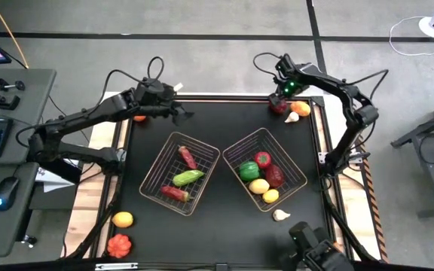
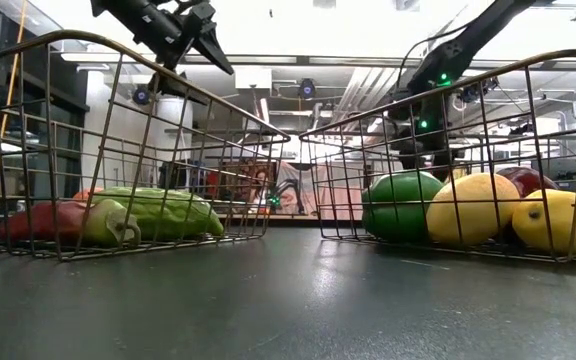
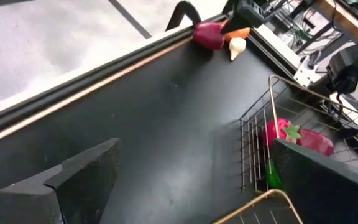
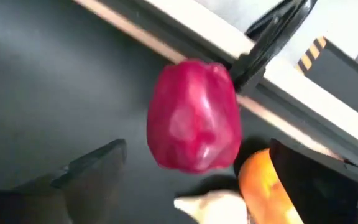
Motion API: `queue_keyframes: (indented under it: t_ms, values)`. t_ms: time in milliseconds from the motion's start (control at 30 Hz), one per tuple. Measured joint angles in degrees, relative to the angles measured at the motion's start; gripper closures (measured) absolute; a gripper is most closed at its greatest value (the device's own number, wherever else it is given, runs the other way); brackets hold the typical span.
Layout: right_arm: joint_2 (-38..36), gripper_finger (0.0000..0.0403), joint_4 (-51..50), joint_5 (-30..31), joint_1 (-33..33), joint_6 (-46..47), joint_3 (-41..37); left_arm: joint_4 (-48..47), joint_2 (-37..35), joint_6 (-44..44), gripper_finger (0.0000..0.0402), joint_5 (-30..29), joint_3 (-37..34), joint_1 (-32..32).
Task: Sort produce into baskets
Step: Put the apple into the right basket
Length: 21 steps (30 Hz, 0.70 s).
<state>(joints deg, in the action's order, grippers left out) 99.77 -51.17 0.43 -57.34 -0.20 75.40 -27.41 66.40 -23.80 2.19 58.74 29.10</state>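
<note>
Over at the table's near-left corner an orange fruit (image 1: pixel 123 219) and a red ribbed one (image 1: pixel 118 245) lie loose on the black table (image 1: pixel 217 128). The left gripper (image 1: pixel 181 111) hangs above the far edge, fingers spread, empty. Below it the left basket (image 1: pixel 170 143) holds a green vegetable (image 1: pixel 187 178) and two red pieces. The right basket (image 1: pixel 296 162) carries green, red and yellow produce. At the far right corner the right gripper (image 4: pixel 194 168) hovers with jaws wide over a dark red pepper (image 4: pixel 194 115), beside an orange piece (image 4: pixel 260 180) and what may be garlic (image 4: pixel 210 204).
</note>
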Motion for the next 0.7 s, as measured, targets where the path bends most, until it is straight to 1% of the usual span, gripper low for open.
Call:
queue_keyframes:
  t_ms: [100, 267, 400, 567, 700]
  values:
    - [0.0, 0.0029, 2.1, 2.1, 0.1, 2.0, 0.0, -1.1, -0.1, -0.4, 0.0002, 0.2, 0.0, 0.0]
    - [0.2, 0.0031, 1.8, 4.9, 0.3, 4.5, -0.1, -1.7, -0.1, -1.7, 0.0002, 0.3, 0.0, -0.1]
    - [1.4, 0.0031, 1.7, 4.9, 0.3, 7.4, -0.2, -1.8, -0.1, -2.6, 0.0002, 0.2, 0.0, -0.5]
    - [2.8, 0.0031, 3.0, 3.4, 0.7, 9.1, -0.2, -1.7, -0.1, -3.4, 0.0002, 0.2, 0.0, -0.8]
    - [3.0, 0.0031, 5.2, 2.3, 0.8, 8.1, -0.2, -1.7, -0.1, -3.6, 0.0002, -0.4, 0.0, -0.8]
